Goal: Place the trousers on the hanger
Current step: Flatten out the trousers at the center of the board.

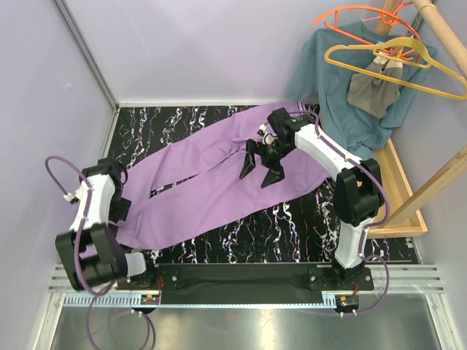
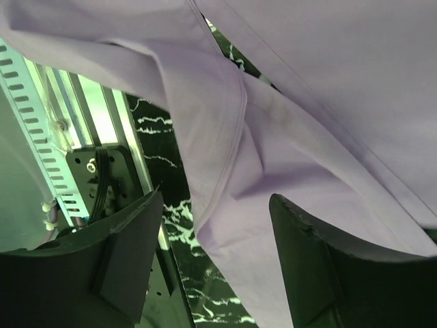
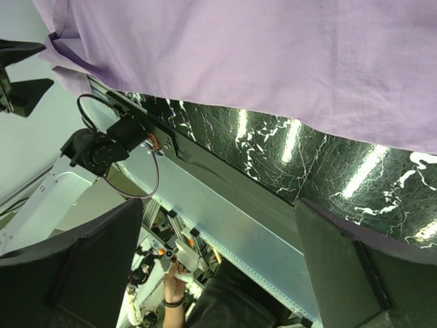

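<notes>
The lilac trousers (image 1: 219, 175) lie flat and diagonal on the black marbled table (image 1: 284, 233), waist at the far right, leg ends at the near left. The yellow hanger (image 1: 398, 69) hangs on the wooden rack at the far right, apart from the trousers. My right gripper (image 1: 260, 165) is open and empty, hovering over the trousers' upper part; in its wrist view (image 3: 218, 273) the cloth (image 3: 273, 61) fills the top. My left gripper (image 1: 122, 210) is open at the leg ends; in its wrist view (image 2: 215, 266) a leg hem (image 2: 273, 184) lies between the fingers, not gripped.
A teal shirt (image 1: 336, 87) and a small grey garment (image 1: 373, 89) hang on the rack with an orange hanger (image 1: 357, 13). A wooden tray frame (image 1: 405, 197) borders the table's right side. A metal rail (image 1: 248, 292) runs along the near edge.
</notes>
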Controlling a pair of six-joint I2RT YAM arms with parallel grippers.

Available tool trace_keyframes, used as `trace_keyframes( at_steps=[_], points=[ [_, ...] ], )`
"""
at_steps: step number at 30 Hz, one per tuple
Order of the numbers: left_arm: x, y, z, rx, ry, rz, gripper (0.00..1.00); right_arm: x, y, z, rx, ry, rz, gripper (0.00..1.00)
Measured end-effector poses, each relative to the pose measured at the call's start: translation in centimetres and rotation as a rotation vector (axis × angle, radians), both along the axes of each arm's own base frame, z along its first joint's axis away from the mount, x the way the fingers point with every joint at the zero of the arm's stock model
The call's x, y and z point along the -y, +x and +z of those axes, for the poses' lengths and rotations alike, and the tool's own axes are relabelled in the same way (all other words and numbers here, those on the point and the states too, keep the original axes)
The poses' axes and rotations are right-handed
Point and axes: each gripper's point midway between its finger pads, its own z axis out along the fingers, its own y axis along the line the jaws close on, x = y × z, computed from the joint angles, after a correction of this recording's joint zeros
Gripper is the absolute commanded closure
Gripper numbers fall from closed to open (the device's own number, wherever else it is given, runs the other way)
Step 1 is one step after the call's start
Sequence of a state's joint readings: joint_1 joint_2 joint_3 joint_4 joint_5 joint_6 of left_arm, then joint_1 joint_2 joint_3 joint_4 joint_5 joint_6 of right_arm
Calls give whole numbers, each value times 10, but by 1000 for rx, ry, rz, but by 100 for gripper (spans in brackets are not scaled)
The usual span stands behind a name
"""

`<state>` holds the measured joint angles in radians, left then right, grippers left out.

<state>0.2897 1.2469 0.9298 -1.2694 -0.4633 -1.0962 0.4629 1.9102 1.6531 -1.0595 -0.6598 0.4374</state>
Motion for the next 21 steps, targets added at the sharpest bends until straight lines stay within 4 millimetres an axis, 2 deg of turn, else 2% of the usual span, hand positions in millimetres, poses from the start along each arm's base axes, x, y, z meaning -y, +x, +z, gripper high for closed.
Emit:
trace_keyframes(
  at_steps=[6,8,9,13,18,20,21],
  points=[
    [-6,1,-28,-136,-39,-39,51,-1,-2,-1,-24,5,1,0],
    [-7,2,-31,-149,-41,-49,64,-1,-3,-1,-25,5,1,0],
    [-8,2,-31,-151,-39,-48,67,-1,-2,-2,-26,5,1,0],
    [-9,-1,-33,-161,-32,-53,67,-2,-1,-5,-34,0,0,0],
    [-6,-10,-39,-189,-41,-51,60,-4,4,-12,-47,-8,-1,0],
    [-6,-11,-40,-194,-42,-49,61,-5,7,-13,-47,-9,-3,0],
    [-6,-12,-41,-194,-43,-47,66,-6,8,-14,-46,-8,-3,0]
  ],
)
